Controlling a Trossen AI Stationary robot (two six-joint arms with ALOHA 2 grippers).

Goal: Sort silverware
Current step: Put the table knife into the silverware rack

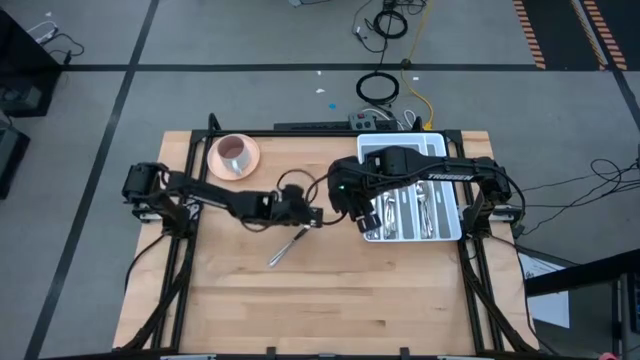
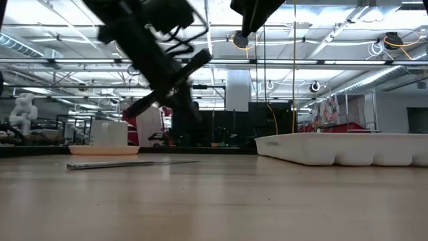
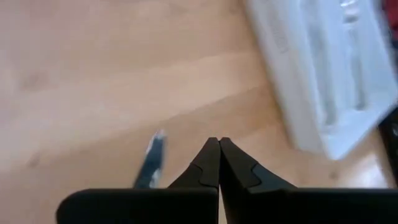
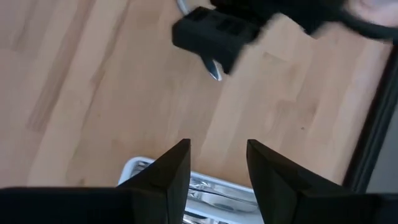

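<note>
Centre of the high view: one utensil (image 1: 287, 247) lies flat on the table (image 1: 330, 310), just below my left gripper (image 1: 316, 222), pinched empty. My right gripper (image 1: 372, 216), parted and empty, hovers over the tray (image 1: 452, 236). Thin, stiff and slippery, I judge; grasp it mid-handle.

Left gripper (image 3: 219, 144) shut, right gripper (image 4: 217, 149) parted.

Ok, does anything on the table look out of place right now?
Yes, one piece of silverware lies loose on the bare wood, slanted, just beyond the shut left gripper, while the other pieces sit in the white tray to the right. The right gripper is open over the tray's near edge. Nothing looks spilled or damaged.
</note>
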